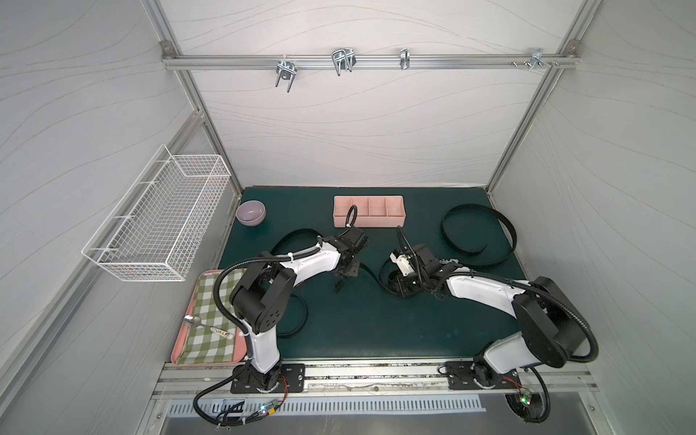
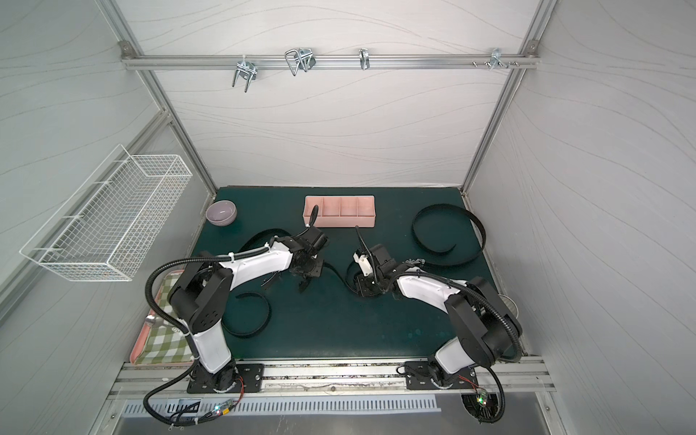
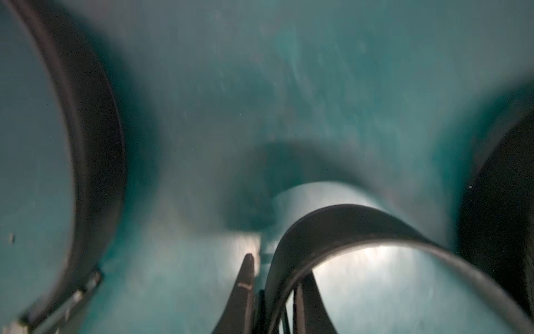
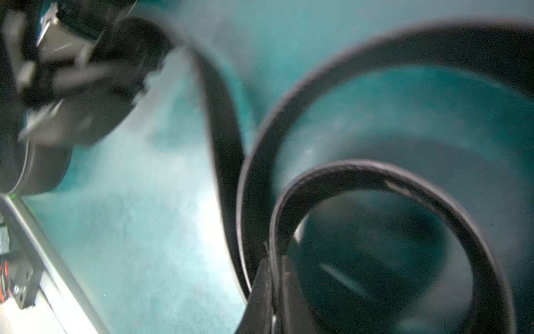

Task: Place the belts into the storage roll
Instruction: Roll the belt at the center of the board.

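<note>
Nearest the arm bases, a first belt (image 2: 268, 314) lies in a loose curl on the green surface (image 1: 376, 331), beside the left arm (image 1: 263, 301). Further in, the left hand (image 3: 278, 266) and the right hand (image 4: 274, 263) are each clamped on the middle belt (image 4: 375, 173), which runs between them and coils at the right hand. Beyond, to the right, a third belt (image 1: 504, 226) lies looped. The storage roll (image 1: 376, 222) sits at the back, apart from all three.
</note>
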Robot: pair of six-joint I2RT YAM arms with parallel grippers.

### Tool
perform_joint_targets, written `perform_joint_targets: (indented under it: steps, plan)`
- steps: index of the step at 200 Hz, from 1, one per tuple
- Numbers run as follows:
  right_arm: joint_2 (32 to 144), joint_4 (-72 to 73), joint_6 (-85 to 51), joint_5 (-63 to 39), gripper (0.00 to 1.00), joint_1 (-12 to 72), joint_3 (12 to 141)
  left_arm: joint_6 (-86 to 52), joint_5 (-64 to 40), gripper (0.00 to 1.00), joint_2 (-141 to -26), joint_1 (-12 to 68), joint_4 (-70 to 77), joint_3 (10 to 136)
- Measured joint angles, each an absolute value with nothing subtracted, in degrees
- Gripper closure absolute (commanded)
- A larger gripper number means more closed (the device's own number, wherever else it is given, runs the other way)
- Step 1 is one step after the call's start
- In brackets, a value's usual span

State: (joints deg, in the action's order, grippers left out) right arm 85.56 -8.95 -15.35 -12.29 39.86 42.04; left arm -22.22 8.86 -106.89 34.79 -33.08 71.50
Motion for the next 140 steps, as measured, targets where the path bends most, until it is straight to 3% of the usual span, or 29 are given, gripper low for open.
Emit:
perform_joint_targets:
  steps: [35,117,140]
  plan:
    - [84.07,-7.33,-15.05,-13.21,1.0,43.33,40.07,-20.58,7.25,1.0,-110.65,31.48,-34.81,77.45]
    - [79.11,-5.3,-15.14,-10.79,0.99,44.82,35.22,-18.37,2.33,1.0,-111.87,29.74,-34.33,75.24]
    - [79.44,-4.29,-15.05,-10.04,0.99,45.36,35.38,-17.43,2.5,1.0,-115.81,29.74,-37.26,81.47]
